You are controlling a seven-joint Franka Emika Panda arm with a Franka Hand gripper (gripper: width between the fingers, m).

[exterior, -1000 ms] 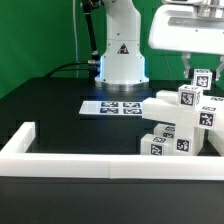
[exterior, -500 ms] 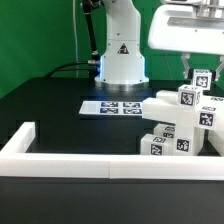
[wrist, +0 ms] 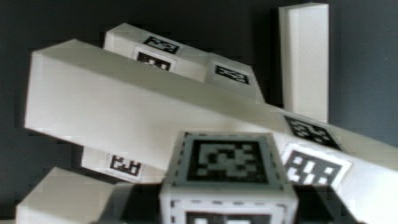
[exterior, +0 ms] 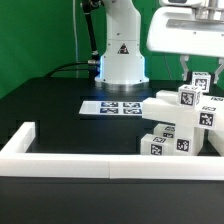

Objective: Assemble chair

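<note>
barely anything is moving since a second ago, just the arm's white head creeping sideways a touch. chair [exterior: 181, 122] is sitting on the table [exterior: 60, 110] at the exterior view's right, fingers [exterior: 200, 72] hanging right above it, can't tell if they're open or closed.
</note>
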